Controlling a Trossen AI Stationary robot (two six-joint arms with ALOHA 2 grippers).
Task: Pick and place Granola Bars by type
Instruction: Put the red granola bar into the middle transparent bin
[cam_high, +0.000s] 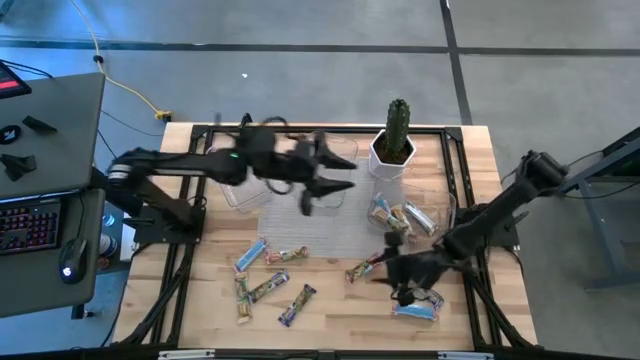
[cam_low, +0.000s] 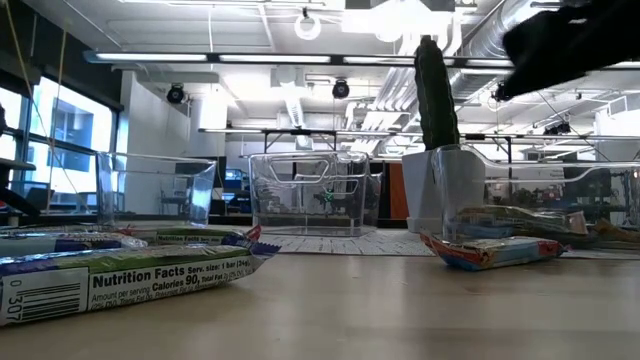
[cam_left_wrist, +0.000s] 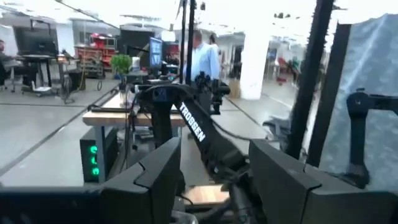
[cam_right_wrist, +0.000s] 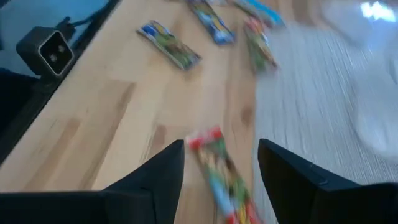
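Granola bars (cam_high: 268, 287) mostly lie loose on the desk (cam_high: 330, 320); a few fill one tray (cam_high: 420, 200). Both grippers, left (cam_high: 335, 185) and right (cam_high: 398, 285), hold their fingers open and empty.

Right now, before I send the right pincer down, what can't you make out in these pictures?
- Left pincer: motion-blurred in the high view; whatever is below it is hidden.
- Bar between the right pincer's open fingers: blurred in the wrist view, wrapper print unreadable.
- Bars in the right-hand tray: overlapping, too small to count from above.
- Near bar: cut off by the low view's left edge.
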